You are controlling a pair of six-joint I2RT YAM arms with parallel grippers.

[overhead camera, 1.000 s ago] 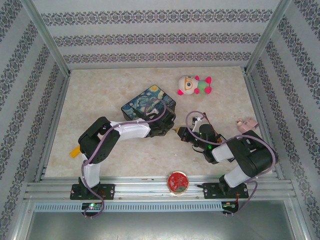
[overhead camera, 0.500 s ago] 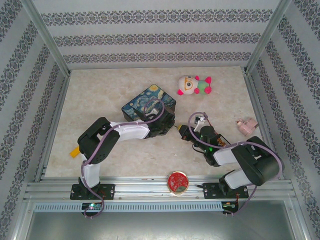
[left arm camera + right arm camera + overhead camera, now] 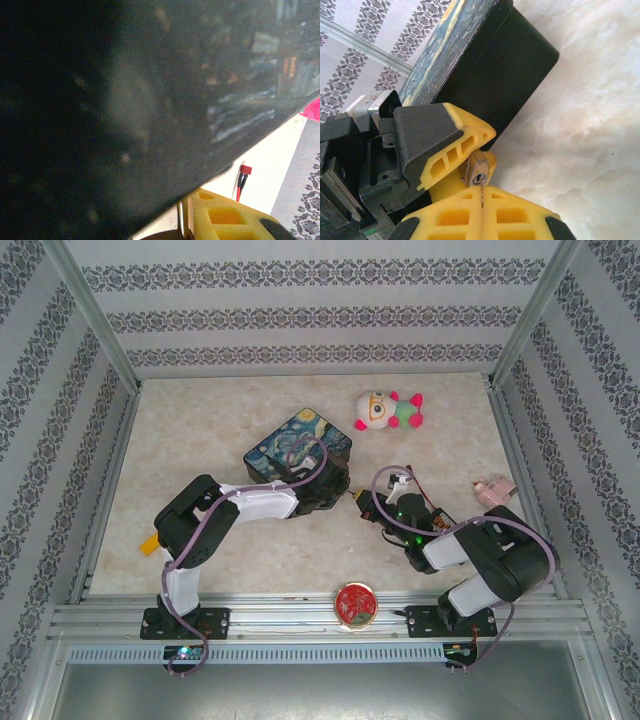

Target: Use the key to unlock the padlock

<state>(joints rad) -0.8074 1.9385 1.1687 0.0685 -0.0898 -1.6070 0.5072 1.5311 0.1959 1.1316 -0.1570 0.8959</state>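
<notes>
From above, the left gripper [image 3: 338,492] and right gripper [image 3: 362,502] meet tip to tip in the middle of the pale marbled table [image 3: 200,430], just below the lower right corner of the painted tin box [image 3: 297,448]. What they hold is too small to make out here.

The left wrist camera sits tight against the tin's dark, glossy side. A ribbed yellow finger [image 3: 225,220] pokes in at the bottom edge, beside a thin metal strip I cannot identify.

The right wrist camera is clearer. The left gripper's yellow fingers, at centre left, are clamped on the small brass-coloured padlock [image 3: 476,172], keyhole facing down the frame. The right gripper, at the bottom edge, is pressed closed on the key [image 3: 482,197], a thin grey sliver whose tip meets the keyhole.
</notes>
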